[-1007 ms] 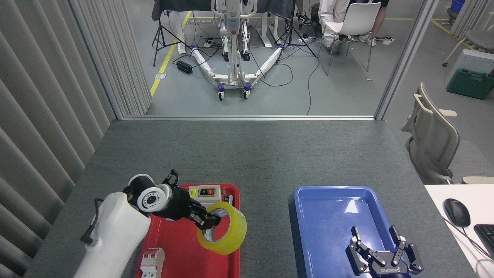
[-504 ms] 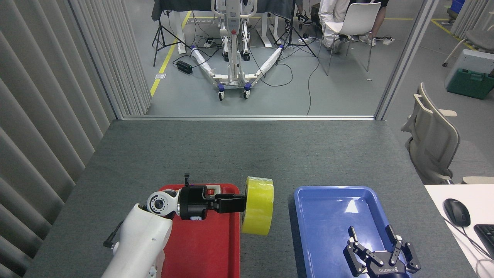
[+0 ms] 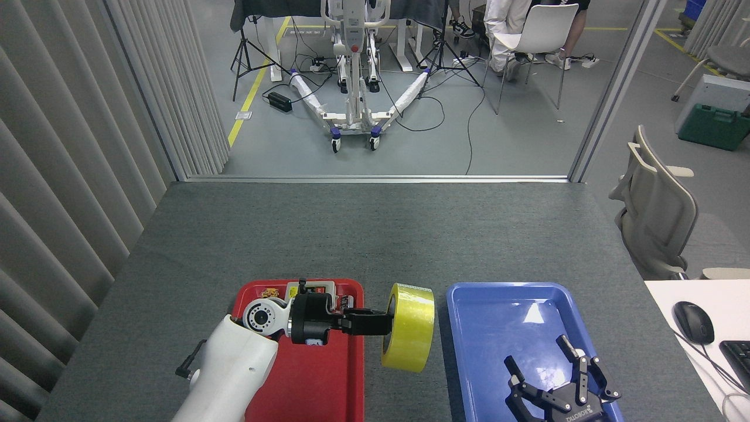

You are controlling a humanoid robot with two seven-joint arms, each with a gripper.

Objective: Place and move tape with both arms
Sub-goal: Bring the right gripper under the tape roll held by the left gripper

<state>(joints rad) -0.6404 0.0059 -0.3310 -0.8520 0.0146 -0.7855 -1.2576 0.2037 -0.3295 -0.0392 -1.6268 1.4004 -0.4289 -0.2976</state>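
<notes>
Centrally, a dark grey felt-covered table (image 3: pixel 375 234) filled the lower half of the head view, bounded at left by pale ribbed panels (image 3: pixel 70 135) and at its far edge by a metal rail. Beyond the rail lay a grey floor with a white wheeled stand (image 3: pixel 354 88), cables, a tripod and a white chair (image 3: pixel 542 35) at which a person sat, visible only from the legs down. At right stood a beige office chair (image 3: pixel 656 205), and the corner of a white desk carried a black mouse (image 3: pixel 693 321).

Two trays rested on the near part of the table: a red tray (image 3: pixel 319 381) at left and a blue tray (image 3: pixel 498 346) at right, well apart from one another. A switch box with a red button (image 3: pixel 313 288) sat at the far end of the red tray, partly hidden.

The left arm (image 3: pixel 234 369), white-housed, reached rightward across the red tray. Its left gripper (image 3: pixel 384 322) was clamped on the tape (image 3: pixel 410 334), a yellow roll held upright on edge, above the strip of table between the two trays; whether it touched the table could not be told.

The right gripper (image 3: pixel 556 375) hung over the near part of the blue tray with its black fingers (image 3: pixel 565 346) spread wide, holding nothing.
</notes>
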